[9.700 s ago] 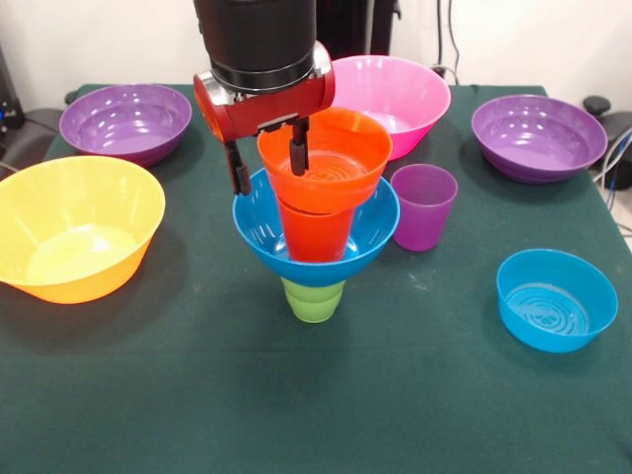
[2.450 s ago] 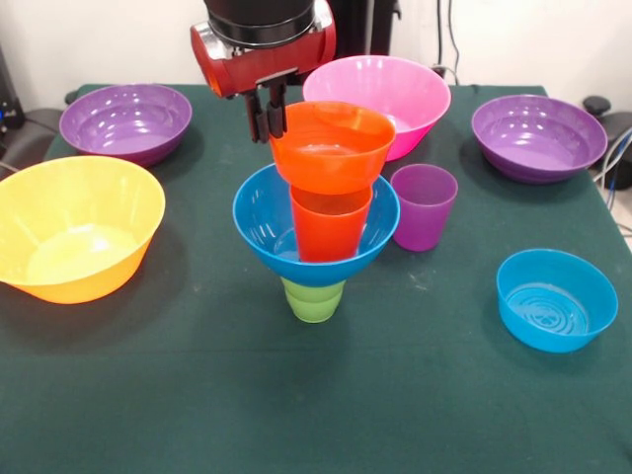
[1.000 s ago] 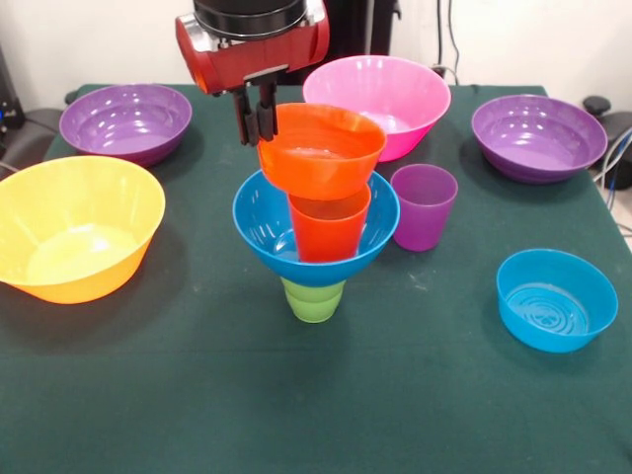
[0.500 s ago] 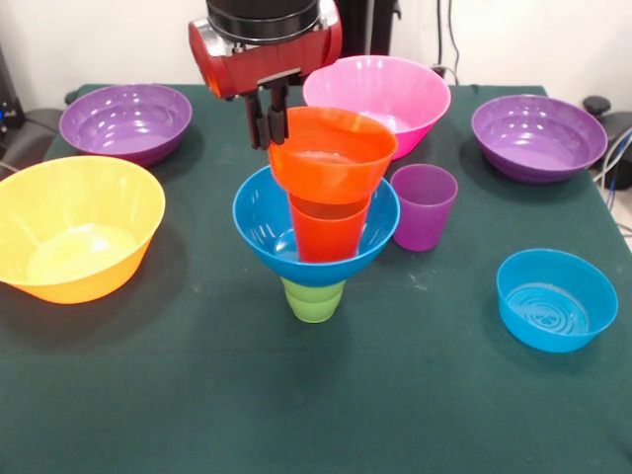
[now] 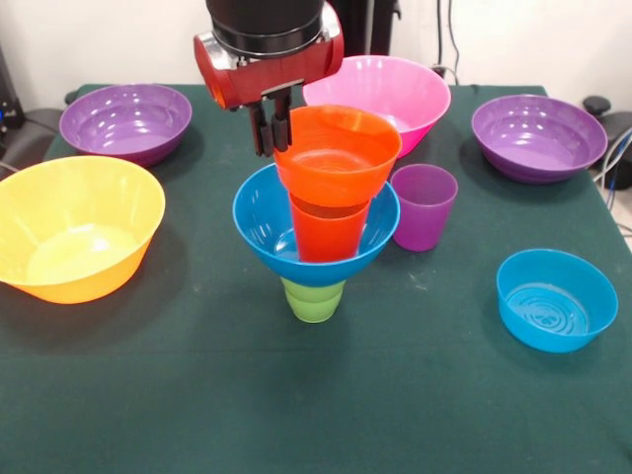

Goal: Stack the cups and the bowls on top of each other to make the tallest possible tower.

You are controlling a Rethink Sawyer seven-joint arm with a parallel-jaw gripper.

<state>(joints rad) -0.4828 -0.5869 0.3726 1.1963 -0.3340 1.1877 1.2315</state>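
Note:
The tower stands mid-table: a green cup [image 5: 314,299] upright at the bottom, a medium blue bowl [image 5: 259,225] on it, an orange cup [image 5: 326,235] in that bowl, and a small orange bowl [image 5: 338,158] on top, slightly tilted. My gripper [image 5: 269,131] hangs at the top bowl's left rim, its fingers pinched together on the rim. A purple cup [image 5: 423,205] stands upright just right of the tower.
A large yellow-orange bowl [image 5: 74,227] sits at the left and a pink bowl [image 5: 395,91] behind the tower. Purple bowls rest at the back left [image 5: 125,120] and back right [image 5: 538,136]. A small blue bowl [image 5: 556,299] lies front right on the green cloth [image 5: 296,415].
Long ago the fingers stood apart astride the orange bowl's rim; now they are pinched on it. Over the last second gripper and top bowl shifted right and the bowl sits straighter.

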